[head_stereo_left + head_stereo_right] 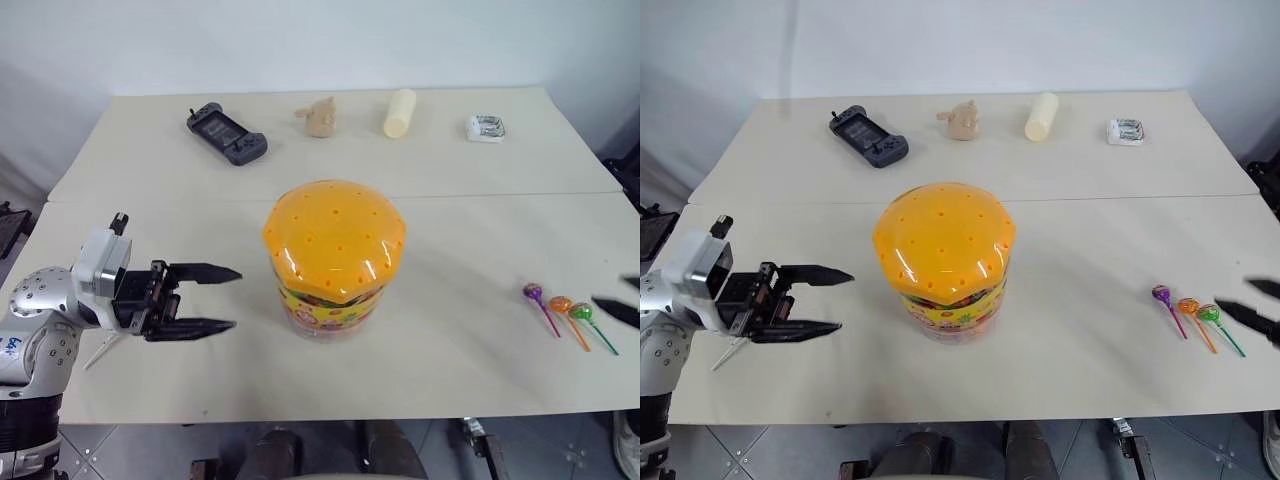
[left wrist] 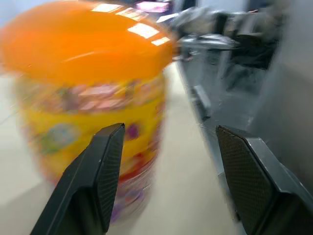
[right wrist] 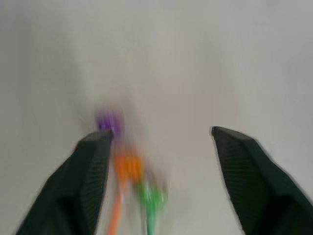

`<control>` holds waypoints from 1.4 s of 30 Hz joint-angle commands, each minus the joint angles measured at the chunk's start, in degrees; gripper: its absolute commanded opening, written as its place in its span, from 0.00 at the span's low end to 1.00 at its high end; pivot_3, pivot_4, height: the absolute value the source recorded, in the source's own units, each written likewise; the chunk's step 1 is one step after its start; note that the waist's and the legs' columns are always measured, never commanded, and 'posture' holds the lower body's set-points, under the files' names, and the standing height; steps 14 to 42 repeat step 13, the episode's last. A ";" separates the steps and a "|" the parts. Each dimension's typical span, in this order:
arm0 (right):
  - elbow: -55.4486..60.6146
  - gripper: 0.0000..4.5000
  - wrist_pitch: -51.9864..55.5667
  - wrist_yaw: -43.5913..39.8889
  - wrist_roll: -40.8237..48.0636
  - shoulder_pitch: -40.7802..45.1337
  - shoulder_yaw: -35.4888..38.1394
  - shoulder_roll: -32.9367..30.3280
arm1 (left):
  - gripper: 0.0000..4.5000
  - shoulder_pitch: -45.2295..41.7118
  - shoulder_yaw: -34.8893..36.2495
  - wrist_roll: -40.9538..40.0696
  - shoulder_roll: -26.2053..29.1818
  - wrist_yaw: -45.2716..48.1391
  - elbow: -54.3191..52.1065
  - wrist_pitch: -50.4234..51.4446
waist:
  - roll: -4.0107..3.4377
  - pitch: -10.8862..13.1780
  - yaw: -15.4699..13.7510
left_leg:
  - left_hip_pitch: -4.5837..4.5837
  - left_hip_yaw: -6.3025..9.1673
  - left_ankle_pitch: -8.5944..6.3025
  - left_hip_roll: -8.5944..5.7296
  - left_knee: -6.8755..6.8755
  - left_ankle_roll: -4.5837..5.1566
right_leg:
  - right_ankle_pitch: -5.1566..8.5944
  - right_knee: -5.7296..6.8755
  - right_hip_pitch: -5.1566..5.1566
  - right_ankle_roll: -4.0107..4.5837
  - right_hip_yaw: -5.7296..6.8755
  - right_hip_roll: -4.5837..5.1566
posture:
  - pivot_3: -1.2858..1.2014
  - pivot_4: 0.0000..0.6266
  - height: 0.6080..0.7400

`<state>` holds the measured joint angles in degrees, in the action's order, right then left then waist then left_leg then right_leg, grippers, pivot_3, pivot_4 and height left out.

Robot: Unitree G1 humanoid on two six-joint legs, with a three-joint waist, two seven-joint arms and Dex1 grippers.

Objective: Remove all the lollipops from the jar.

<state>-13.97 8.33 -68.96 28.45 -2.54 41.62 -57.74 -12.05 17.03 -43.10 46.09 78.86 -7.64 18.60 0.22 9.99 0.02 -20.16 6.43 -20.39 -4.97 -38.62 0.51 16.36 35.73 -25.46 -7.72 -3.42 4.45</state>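
The jar (image 1: 335, 262), a squat clear tub with a colourful label and a domed orange lid, stands upright in the middle of the table. My left gripper (image 1: 232, 298) hovers to its left, pointing at it, open and empty, with a gap between fingertips and jar. Three lollipops lie side by side at the right: purple (image 1: 533, 292), orange (image 1: 561, 304) and green (image 1: 581, 312). My right gripper (image 1: 1233, 295) is open just right of them, holding nothing. A thin white stick (image 1: 100, 350) lies under my left hand, its head hidden.
Along the far side of the table (image 1: 450, 380) lie a black game controller (image 1: 227, 134), a small tan plush toy (image 1: 321, 117), a cream cylinder (image 1: 399, 113) and a small white packet (image 1: 485, 128). A seam crosses the table behind the jar.
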 commanded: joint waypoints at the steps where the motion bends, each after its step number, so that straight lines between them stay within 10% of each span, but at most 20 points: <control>1: 9.58 0.99 2.58 -3.36 6.38 -0.92 1.64 0.36 | 0.70 0.63 3.01 4.25 0.52 -2.11 5.22 -4.74 | 0.00 0.00 -0.04 | -0.01 0.00 0.00 -0.01 0.00 0.00 | 0.00 -0.01 0.00 0.00 0.00 0.01 | 0.52 0.24 1.00; 13: 31.79 0.99 -4.70 5.44 3.64 3.20 -18.21 16.61 | 0.70 6.97 6.64 14.49 -7.53 -25.65 2.58 -11.31 | 0.05 -0.01 -1.18 | -0.11 0.07 -0.10 -0.08 -0.27 0.07 | -0.02 0.02 -0.02 0.00 0.04 0.09 | 0.52 0.24 1.00; 42: 31.79 0.99 -4.70 5.44 3.64 3.20 -18.21 16.61 | 0.70 6.97 6.64 14.49 -7.53 -25.65 2.58 -11.31 | 0.05 -0.01 -1.18 | -0.11 0.07 -0.10 -0.08 -0.27 0.07 | -0.02 0.02 -0.02 0.00 0.04 0.09 | 0.52 0.24 1.00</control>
